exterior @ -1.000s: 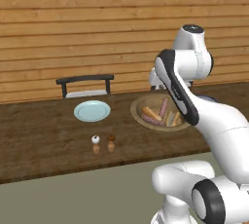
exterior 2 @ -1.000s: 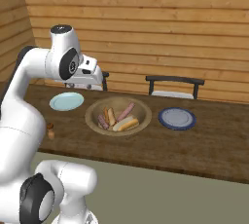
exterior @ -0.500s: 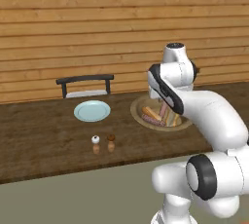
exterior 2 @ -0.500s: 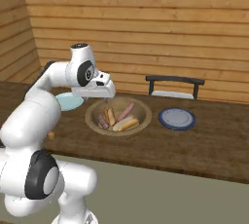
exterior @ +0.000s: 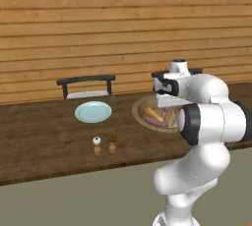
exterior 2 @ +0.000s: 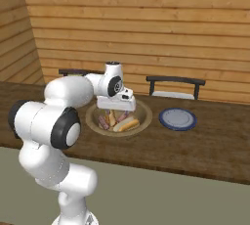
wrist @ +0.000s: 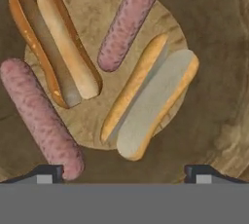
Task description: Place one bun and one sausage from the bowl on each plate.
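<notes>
The bowl (wrist: pixel 214 135) holds two split buns (wrist: pixel 151 101) and two sausages (wrist: pixel 41 118) — hand (wrist: pixel 124 172) spread wide above, empty.

The dark wooden counter (exterior: pixel 44 141) carried a pale blue plate (exterior: pixel 93 111), a wooden bowl (exterior: pixel 141 112), two small shakers (exterior: pixel 105 144) and a darker blue plate (exterior 2: pixel 177 119).

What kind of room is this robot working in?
It looks like a rendered dining spot in a kitchen, though I can't be sure. A long dark wooden table stands before a plank wall, with chairs behind it. On it are a wooden bowl of buns and sausages, a pale blue plate and small shakers.
</notes>
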